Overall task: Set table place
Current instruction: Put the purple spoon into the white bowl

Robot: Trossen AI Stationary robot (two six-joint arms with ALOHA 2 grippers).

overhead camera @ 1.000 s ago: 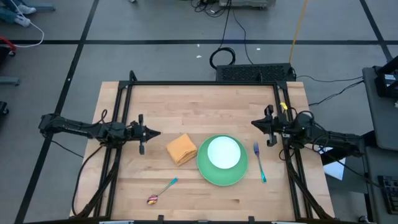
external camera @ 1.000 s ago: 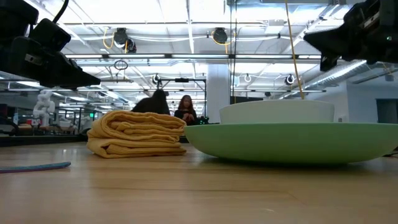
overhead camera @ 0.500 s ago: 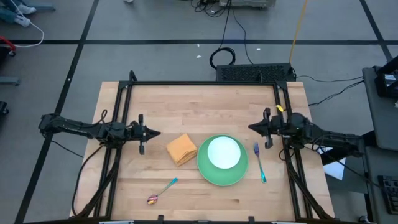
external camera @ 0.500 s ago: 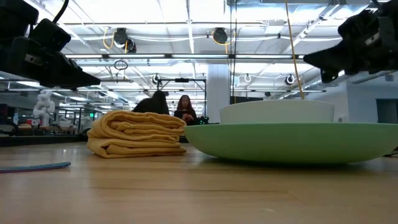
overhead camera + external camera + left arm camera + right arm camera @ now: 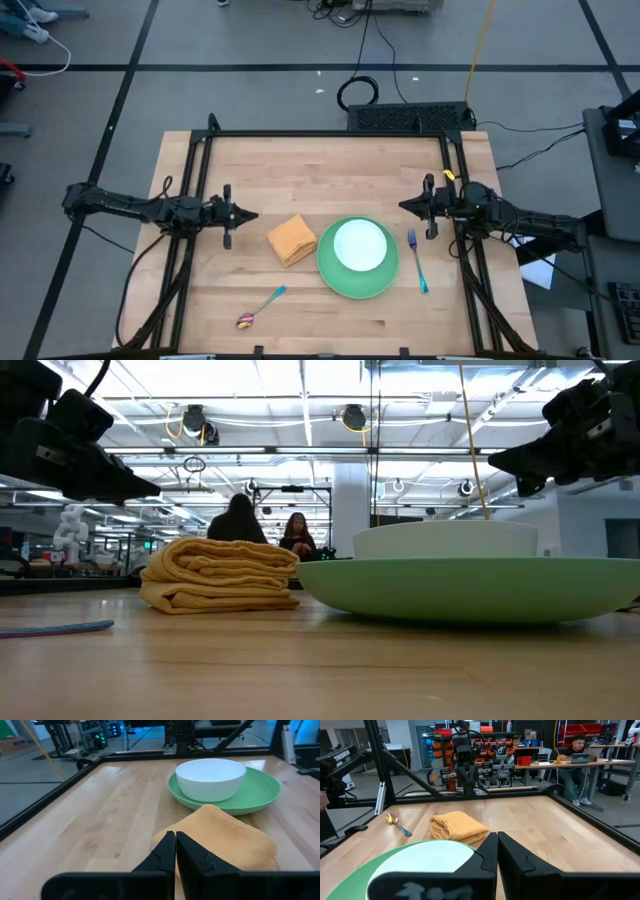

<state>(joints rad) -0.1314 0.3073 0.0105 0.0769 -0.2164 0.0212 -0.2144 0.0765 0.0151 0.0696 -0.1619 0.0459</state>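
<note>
Both the left gripper (image 5: pixel 250 214) and right gripper (image 5: pixel 405 204) hover closed and empty, bowl (image 5: pixel 359 245) on the plate (image 5: pixel 335 278) near the tabletop's middle, so grabbing the napkin (image 5: pixel 292 239) touching it might nudge the plate.

My counter (image 5: pixel 300 170) is pale, smooth wood with a matt grain. The napkin (image 5: pixel 225 832) is soft ribbed cloth; plate (image 5: pixel 260 787) and bowl (image 5: pixel 210 777) look smooth and faintly glossy.
</note>
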